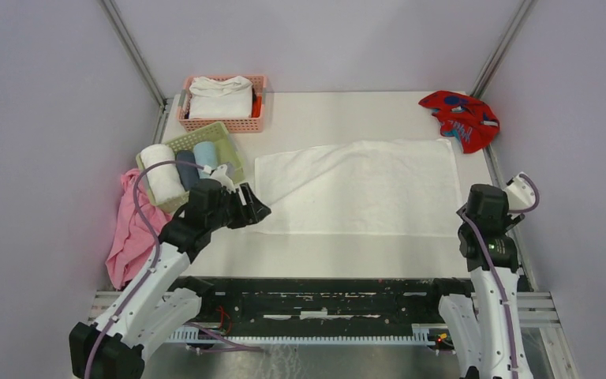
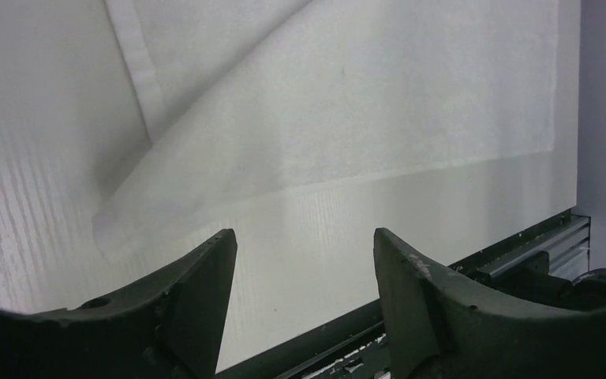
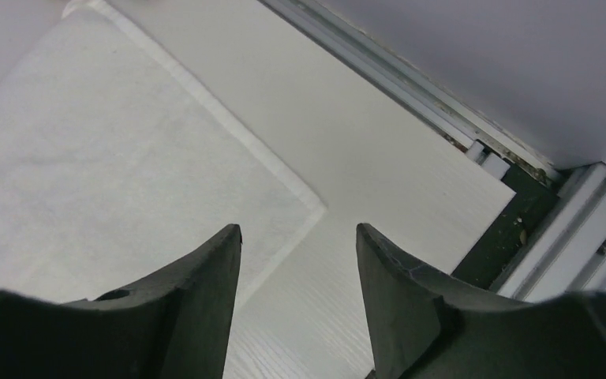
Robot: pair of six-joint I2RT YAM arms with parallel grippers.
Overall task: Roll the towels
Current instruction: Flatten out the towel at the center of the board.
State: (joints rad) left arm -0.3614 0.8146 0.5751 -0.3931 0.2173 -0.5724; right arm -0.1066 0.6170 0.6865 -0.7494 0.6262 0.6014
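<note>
Left end effector point(image 2: 304, 237) beside terry towel point(image 2: 363, 103)

My two arms: white shells, black joints
I see the left arm point(image 1: 158, 268) and right arm point(image 1: 493, 304) in white with black joint housings, a lilac cable point(image 1: 136, 207) running along each, and matte black, scuffed, curved fingers point(image 2: 197, 292) on my left gripper point(image 2: 304, 233) and right gripper point(image 3: 296, 229)

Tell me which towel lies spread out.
The large white towel mid-table; the red towel is crumpled, and the rolled towels sit in the green basket.
</note>
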